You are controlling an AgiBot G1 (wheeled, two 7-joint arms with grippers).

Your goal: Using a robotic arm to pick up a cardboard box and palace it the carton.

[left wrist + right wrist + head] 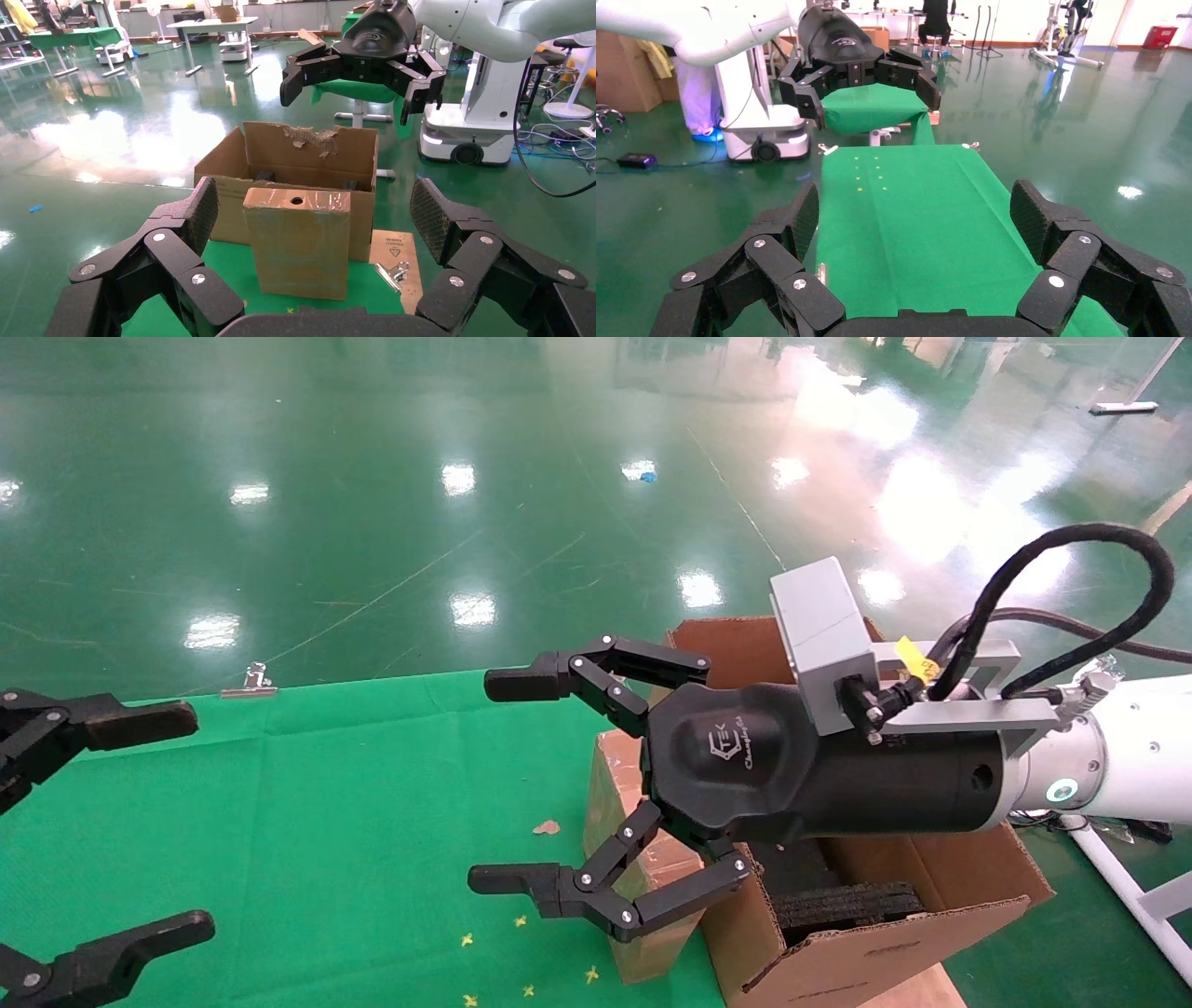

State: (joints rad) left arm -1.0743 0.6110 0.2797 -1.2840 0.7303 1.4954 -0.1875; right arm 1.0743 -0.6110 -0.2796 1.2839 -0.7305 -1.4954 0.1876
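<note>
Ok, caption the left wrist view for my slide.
Left gripper open before the upright cardboard box, carton behind it, right gripper open above.

Readable marks: one logo

We make out a white "TEK" logo on the right gripper (pixel 503 782) body, with script lettering under it that we cannot read; other printed marks are illegible.
</note>
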